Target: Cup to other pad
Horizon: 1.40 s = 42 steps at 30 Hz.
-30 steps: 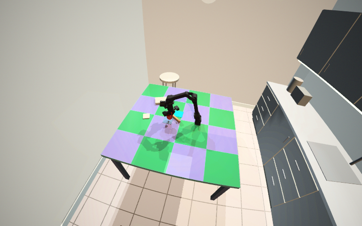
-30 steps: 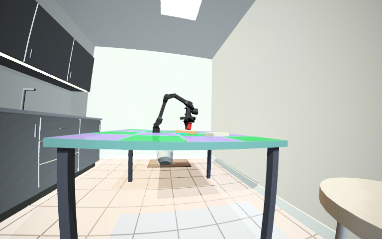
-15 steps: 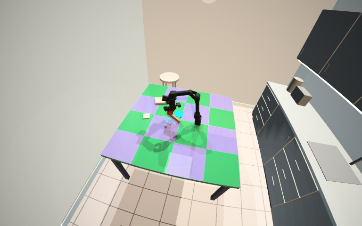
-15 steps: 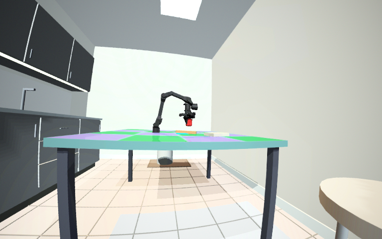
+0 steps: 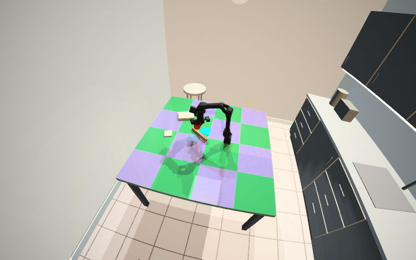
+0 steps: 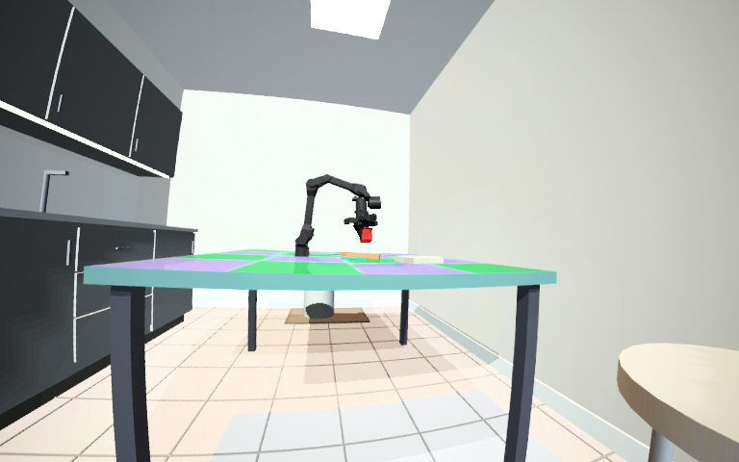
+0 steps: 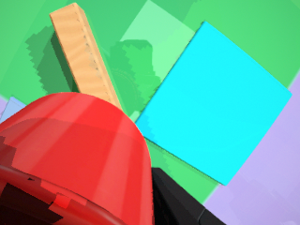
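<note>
One big table (image 5: 214,189) (image 6: 321,279), checkered in green and lilac, is filling the middle of the top view and crossing the centre of the exterior one. On it the black arm (image 5: 227,122) (image 6: 309,209) is standing, bending over toward the left in the top view and toward the right in the exterior one. Near the table's far edge, upper centre of the top view, a round stool (image 5: 194,88) (image 6: 686,381) is standing; in the exterior view it is filling the lower right corner. A pale flat block (image 5: 185,115) (image 6: 418,260) is lying left of the gripper in the top view. An orange wooden bar (image 5: 199,135) (image 6: 360,255) (image 7: 84,56) is lying aslant between the cyan pad (image 5: 205,131) (image 6: 352,258) (image 7: 217,103) and the light blue pad (image 5: 192,138) (image 7: 10,109); in the wrist view, the cyan one is showing at right. The gripper (image 5: 197,123) (image 6: 364,227) is pinching the red cup (image 5: 196,125) (image 6: 366,235) (image 7: 84,150), which is hanging above the table, centre right of the exterior view and lower left of the wrist view. A small cream square (image 5: 168,133) is lying left of the light blue pad in the top view.
</note>
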{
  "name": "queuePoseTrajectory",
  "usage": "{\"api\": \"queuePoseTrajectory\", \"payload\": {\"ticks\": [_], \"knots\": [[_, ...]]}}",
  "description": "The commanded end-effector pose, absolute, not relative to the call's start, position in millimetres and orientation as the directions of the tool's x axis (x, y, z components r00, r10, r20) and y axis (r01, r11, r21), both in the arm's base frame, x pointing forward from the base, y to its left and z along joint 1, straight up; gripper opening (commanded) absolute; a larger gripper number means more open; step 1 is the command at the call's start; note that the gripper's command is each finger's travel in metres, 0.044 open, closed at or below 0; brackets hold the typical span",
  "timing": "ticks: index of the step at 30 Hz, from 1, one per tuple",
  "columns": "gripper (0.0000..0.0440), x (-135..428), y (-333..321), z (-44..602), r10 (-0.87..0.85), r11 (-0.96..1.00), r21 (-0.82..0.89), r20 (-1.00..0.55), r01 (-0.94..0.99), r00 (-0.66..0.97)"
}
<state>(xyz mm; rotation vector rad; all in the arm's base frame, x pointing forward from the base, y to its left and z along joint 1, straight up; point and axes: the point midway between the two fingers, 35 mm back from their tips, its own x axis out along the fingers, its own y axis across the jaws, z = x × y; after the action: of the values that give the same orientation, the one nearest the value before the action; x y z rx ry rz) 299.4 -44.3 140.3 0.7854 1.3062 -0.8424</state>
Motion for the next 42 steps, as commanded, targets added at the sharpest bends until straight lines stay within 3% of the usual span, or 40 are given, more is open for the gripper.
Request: {"api": "queuePoseTrajectory", "payload": {"ticks": [1, 42], "knots": [[0.0000, 296, -52, 141, -0.087, 0.472, 0.035, -0.992, 0.881, 0.086], [0.0009, 239, -89, 69, -0.122, 0.321, 0.052, -0.988, 0.946, 0.095]]}}
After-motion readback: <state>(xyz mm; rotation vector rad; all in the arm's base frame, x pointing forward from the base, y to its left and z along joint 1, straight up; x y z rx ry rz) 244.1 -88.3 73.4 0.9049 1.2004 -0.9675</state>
